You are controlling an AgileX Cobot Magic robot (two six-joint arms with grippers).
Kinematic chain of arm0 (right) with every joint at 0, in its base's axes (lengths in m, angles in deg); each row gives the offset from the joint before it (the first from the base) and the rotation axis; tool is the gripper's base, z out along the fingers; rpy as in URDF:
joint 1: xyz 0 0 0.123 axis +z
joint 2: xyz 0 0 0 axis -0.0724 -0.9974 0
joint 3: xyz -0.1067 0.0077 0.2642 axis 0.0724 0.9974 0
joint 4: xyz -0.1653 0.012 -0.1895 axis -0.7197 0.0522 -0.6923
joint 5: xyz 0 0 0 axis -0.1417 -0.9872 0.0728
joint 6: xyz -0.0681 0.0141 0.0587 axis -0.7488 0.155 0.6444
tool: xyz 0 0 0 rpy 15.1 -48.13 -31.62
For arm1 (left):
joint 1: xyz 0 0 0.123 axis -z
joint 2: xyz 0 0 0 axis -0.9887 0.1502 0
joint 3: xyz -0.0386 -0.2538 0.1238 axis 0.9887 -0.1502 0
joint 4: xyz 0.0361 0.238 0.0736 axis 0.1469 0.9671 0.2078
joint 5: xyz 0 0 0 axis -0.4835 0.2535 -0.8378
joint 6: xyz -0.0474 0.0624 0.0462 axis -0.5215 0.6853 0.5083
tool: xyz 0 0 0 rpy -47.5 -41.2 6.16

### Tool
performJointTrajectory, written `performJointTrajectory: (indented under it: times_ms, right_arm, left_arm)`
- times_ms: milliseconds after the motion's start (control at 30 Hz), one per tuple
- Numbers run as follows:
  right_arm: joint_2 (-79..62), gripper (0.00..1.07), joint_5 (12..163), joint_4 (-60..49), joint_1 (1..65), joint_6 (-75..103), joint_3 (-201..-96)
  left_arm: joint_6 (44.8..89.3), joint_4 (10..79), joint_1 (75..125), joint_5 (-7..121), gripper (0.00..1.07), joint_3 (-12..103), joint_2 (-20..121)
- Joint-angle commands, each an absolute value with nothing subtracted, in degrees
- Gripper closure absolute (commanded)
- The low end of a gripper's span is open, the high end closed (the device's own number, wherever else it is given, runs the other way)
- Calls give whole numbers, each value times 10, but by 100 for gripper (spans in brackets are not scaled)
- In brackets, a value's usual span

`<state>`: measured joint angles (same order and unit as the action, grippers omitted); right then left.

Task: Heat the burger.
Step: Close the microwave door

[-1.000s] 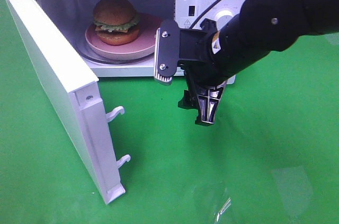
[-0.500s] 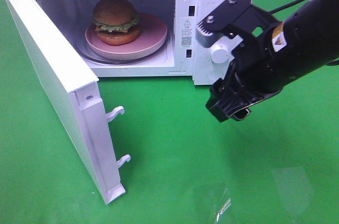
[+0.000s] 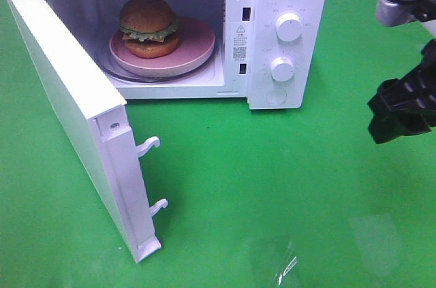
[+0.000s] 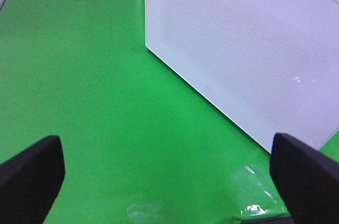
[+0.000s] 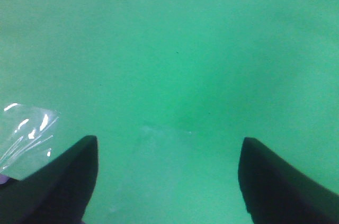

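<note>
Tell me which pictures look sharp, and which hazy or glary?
Exterior high view: sharp, even light, a shiny patch on the green table cover. Left wrist view: white mesh-patterned microwave door crisp, black end effector fingers soft. Right wrist view: hazy, washed-out green, white glints on clear shiny film.

The right gripper (image 3: 388, 63) hangs at the right edge of the high view, turned side-on with one finger above the other and little of its arm in frame. Its dark fingers (image 5: 58, 184) stand well apart with nothing between them. The left gripper (image 4: 168, 181) shows only in its own wrist view, black fingertips (image 4: 32, 173) spread wide and holding nothing.
</note>
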<state>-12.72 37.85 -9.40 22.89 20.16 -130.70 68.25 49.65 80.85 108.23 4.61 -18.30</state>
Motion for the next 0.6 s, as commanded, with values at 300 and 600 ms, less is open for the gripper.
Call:
performJointTrajectory:
  times_ms: [300, 600]
  right_arm:
    - [6, 37, 282, -115, 216, 216, -1262]
    - [133, 37, 259, -116, 216, 225, -1200]
  left_arm:
    - [681, 494, 811, 1076, 9, 46, -192]
    - [681, 494, 811, 1076, 9, 46, -192]
